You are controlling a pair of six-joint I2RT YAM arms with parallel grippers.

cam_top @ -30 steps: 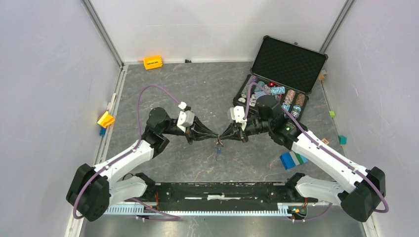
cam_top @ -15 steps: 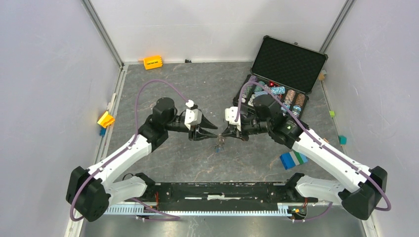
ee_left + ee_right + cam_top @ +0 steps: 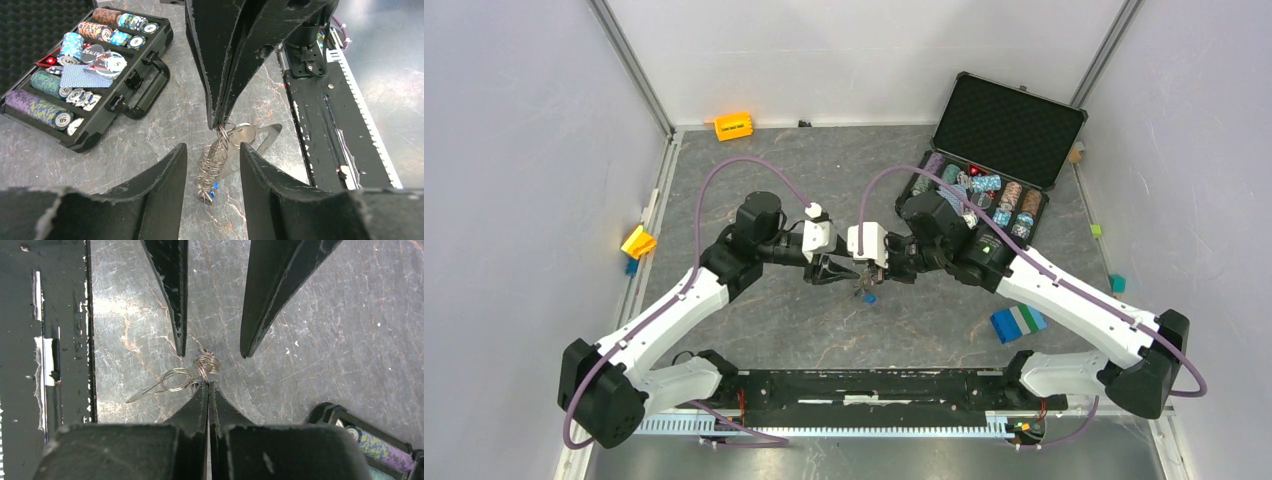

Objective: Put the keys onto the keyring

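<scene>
– Silver wire is what the right gripper pinches: its jaws are pressed together on the top of the coiled silver wire keyring, which hangs above the grey marbled table between the two arms.
– And the left gripper?
– Its jaws stand apart, one black finger on each side of the dangling coil, touching nothing that can be seen. A small blue-headed key hangs at the bottom of the bundle; whether it is properly threaded cannot be told.
– How should the left arm go about it?
– Probably it should close low on a single loop or on the key, not on the whole bundle, while the right holds firm, so the coil can be prised open without twisting.
– Any containers?
– One open black hard case at the far right of the table holds rows of poker chips, a blue-backed card deck and a clear dealer button
</scene>
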